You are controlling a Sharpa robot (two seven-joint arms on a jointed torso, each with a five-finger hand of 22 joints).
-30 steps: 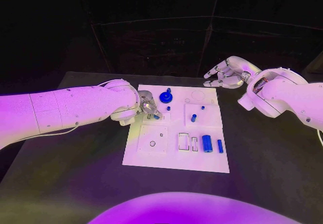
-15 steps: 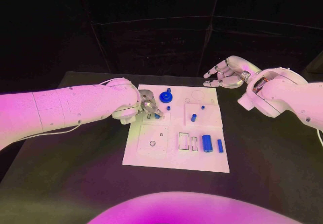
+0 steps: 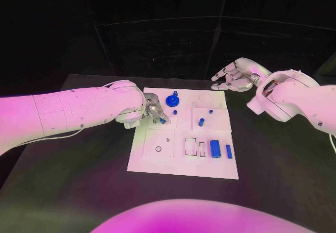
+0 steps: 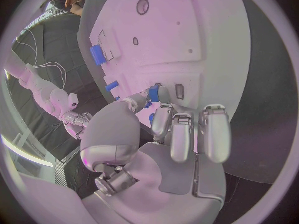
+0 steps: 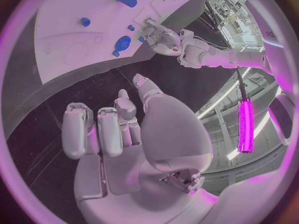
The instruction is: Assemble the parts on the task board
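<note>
The white task board (image 3: 164,160) lies in the middle of the black table. My left hand (image 3: 155,112) hovers over the board's left edge and pinches a small blue part (image 3: 162,121) between thumb and a finger; the same blue part (image 4: 154,92) sits at the fingertips (image 4: 163,95) in the left wrist view. A round blue knob (image 3: 172,101) stands near the board's far edge, with blue pegs (image 3: 201,122) further right. A blue cylinder (image 3: 215,149) and a thin blue bar (image 3: 229,151) lie at the near right. My right hand (image 3: 235,77) hangs open beyond the far right corner, holding nothing.
Rectangular slots (image 3: 190,146) and a small round hole (image 3: 159,149) mark the board's near half. Bare black table (image 3: 77,174) surrounds the board. In the right wrist view the board (image 5: 69,32) lies ahead of my right hand (image 5: 115,127), with my left hand (image 5: 163,37) at its edge.
</note>
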